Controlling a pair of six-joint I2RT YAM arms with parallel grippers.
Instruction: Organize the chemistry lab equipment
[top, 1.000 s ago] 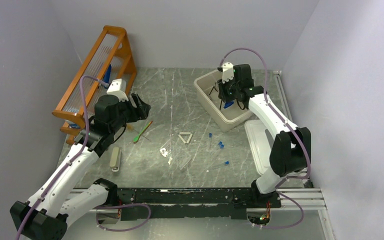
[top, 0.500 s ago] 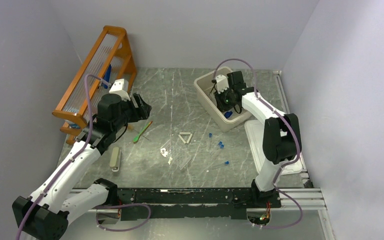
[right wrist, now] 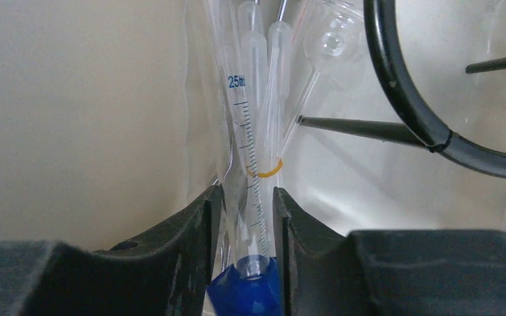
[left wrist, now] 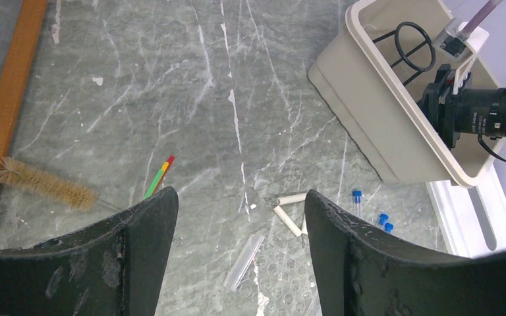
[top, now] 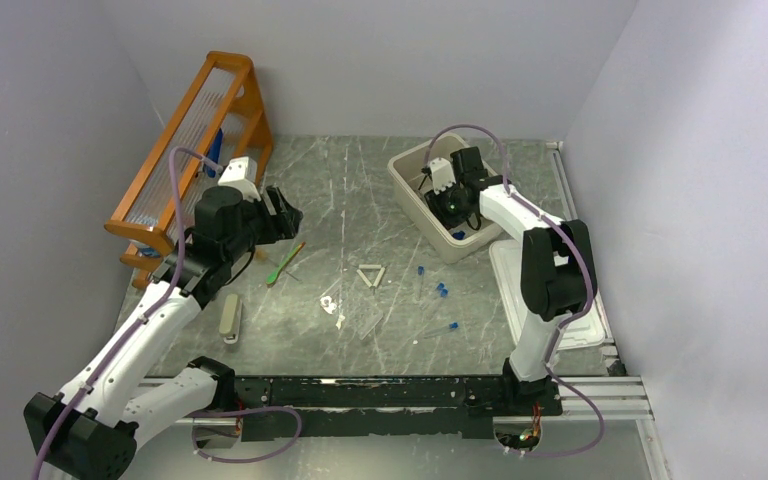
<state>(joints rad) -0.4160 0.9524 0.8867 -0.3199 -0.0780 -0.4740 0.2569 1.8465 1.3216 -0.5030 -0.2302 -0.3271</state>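
My right gripper reaches into the beige bin. In the right wrist view its fingers flank a clear graduated cylinder with a blue base. A thin gap shows on the left side, so the jaws stand slightly open. A black wire ring and glass pipettes lie in the bin beside it. My left gripper hangs open and empty above the table. Below it lie a green-handled tool, a white triangle, clear tubes and blue-capped pieces.
The orange wooden rack stands at the back left, with a bristle brush at its foot. A grey block lies near the left arm. A white lid rests right of the bin, under the right arm.
The right gripper has dropped lower into the bin with the cylinder, and its jaws have widened a little. The left arm has barely moved.
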